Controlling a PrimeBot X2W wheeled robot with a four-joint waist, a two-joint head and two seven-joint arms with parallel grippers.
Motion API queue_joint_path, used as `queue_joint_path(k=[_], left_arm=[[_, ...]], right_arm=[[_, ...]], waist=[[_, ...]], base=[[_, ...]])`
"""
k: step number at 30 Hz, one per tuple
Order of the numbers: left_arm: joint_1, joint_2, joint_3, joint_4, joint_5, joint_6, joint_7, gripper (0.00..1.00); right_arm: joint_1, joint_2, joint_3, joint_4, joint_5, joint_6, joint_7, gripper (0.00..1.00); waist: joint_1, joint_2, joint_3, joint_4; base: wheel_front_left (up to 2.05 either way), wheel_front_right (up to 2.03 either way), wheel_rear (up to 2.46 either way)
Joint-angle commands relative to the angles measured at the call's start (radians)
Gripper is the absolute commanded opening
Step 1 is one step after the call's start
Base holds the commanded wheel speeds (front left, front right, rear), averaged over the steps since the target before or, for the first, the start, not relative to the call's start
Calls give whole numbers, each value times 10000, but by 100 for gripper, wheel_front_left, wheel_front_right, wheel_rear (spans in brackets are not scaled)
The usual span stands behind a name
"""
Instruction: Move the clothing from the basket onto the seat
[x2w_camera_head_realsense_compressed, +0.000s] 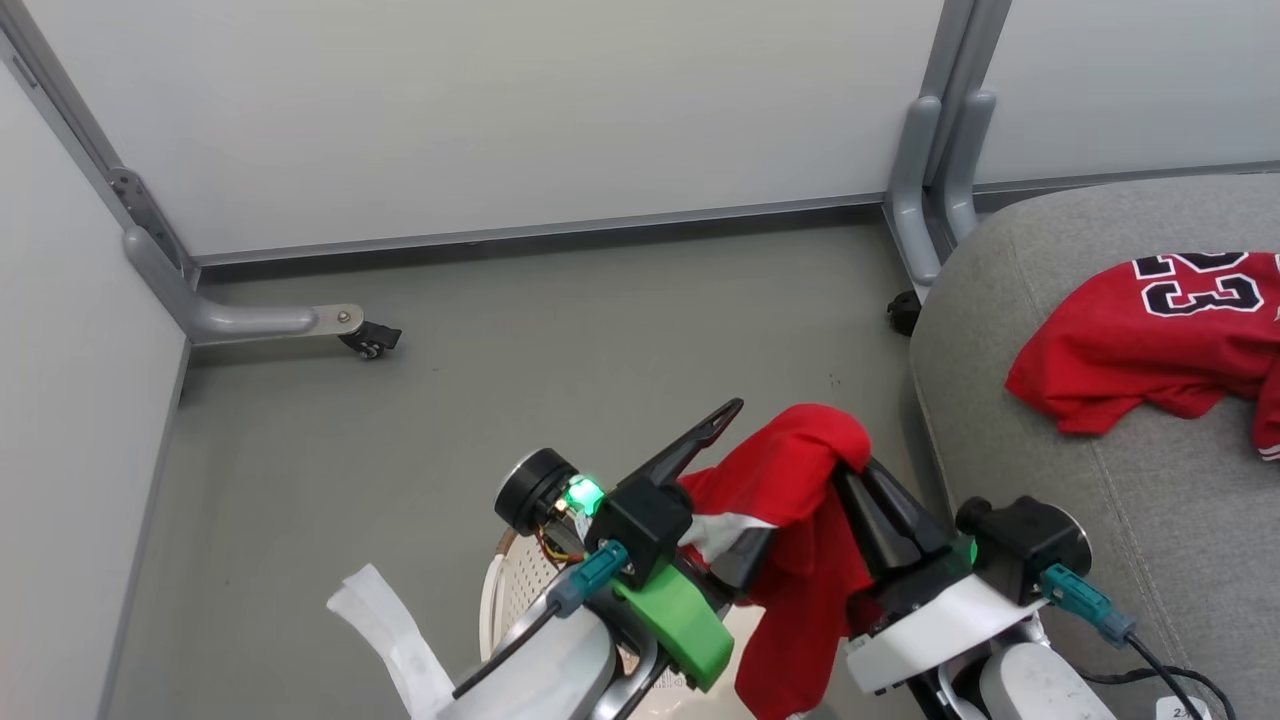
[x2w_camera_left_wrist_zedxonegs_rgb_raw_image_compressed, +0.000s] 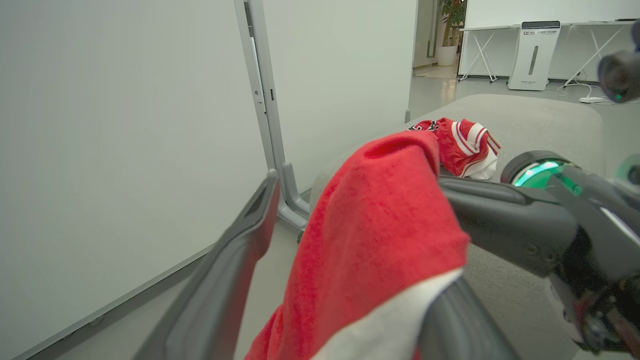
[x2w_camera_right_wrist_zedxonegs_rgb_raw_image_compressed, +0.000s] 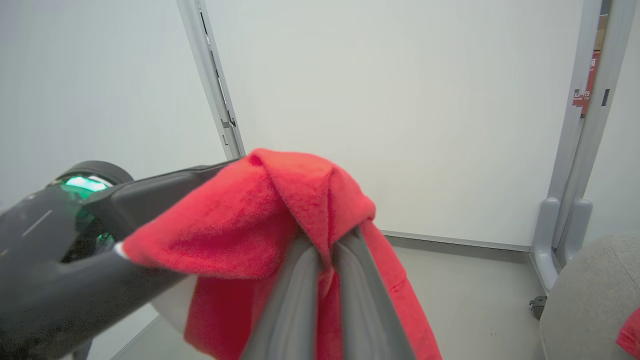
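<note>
While one garment (x2w_camera_head_realsense_compressed: 800, 470) hangs, one tops the seat (x2w_camera_head_realsense_compressed: 1150, 520)

White forearm shells (x2w_camera_head_realsense_compressed: 565, 665), long tapered dark grey fingers (x2w_camera_head_realsense_compressed: 690, 450), teal cable plugs (x2w_camera_head_realsense_compressed: 598, 570) (one per wrist), green plastic bracket (x2w_camera_head_realsense_compressed: 680, 620).

The basket (x2w_camera_head_realsense_compressed: 500, 590), left of the seat (x2w_camera_head_realsense_compressed: 1150, 520), peeks out mostly covered by the left arm (x2w_camera_head_realsense_compressed: 560, 660). On the seat, the jersey (x2w_camera_head_realsense_compressed: 1150, 340) runs off-frame. The right gripper (x2w_camera_head_realsense_compressed: 862, 475) fingertips are buried in the red garment (x2w_camera_head_realsense_compressed: 800, 470).
</note>
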Motion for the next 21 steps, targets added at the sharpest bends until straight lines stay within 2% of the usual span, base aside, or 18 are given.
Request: queue_joint_path(k=[1,11,18,21], left_arm=[[219,82,26,-74,-34,-81,-4,100],[1186,500,283,-839,475,-312,-4,100],[1968,859,1079,-1322,802,-225,-4,100],[2197,907,1353,-1629,962,-374,-6,100]], right_arm=[[98,-18,-107,-94,-29,-11,-2,0],[272,0,-646,-516,-112,-11,-2,0],[490,8,-966,-832,-153,-11,-2,0],[605,-7,-1105,-977,-163,-11,-2,0]], waist=[[0,0,-3,-18],[0,0,17,-359],[0,0,102,-959],[0,0,161,-1245]], base=[[0,0,0],[0,0,0],[0,0,0],[0,0,0]])
